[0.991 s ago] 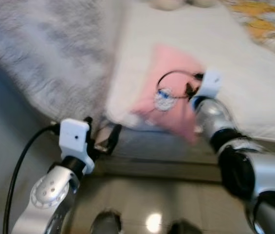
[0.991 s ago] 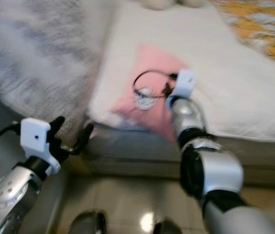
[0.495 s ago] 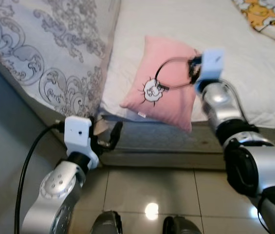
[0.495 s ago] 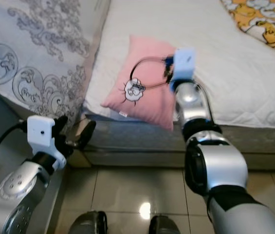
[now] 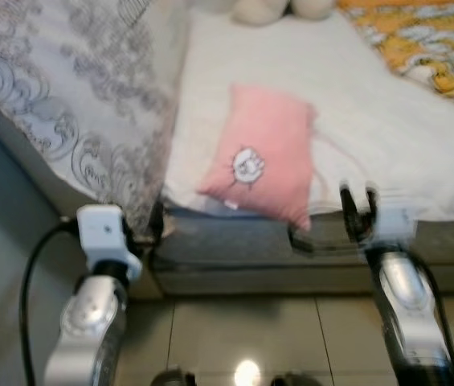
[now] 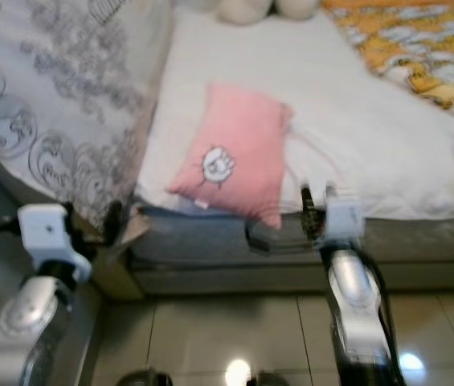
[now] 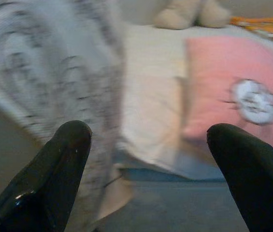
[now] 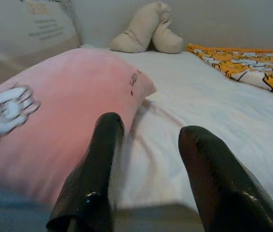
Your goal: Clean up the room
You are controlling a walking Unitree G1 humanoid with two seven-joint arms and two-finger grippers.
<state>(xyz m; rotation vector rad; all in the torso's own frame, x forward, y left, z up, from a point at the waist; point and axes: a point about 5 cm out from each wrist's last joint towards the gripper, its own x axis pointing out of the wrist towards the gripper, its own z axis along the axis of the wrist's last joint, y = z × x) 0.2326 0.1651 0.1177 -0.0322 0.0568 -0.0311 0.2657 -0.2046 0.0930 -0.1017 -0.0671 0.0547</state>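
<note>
Left eye view shows the pink pillow [image 5: 263, 153] lying on the white mattress [image 5: 387, 137] at its near edge, one corner hanging over the side, with the right gripper [image 5: 357, 207] just right of that corner, fingers spread and holding nothing. The left gripper [image 7: 146, 164], also spread and empty, hangs near the patterned grey blanket [image 5: 74, 88] at the left. The overhanging pillow could slide to the floor if the right arm brushes it.

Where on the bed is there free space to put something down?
The white mattress is bare between the pink pillow and the orange blanket. It is crowded on the robot's left, where the patterned grey cover hangs, and at the far end by the beige plush.
</note>
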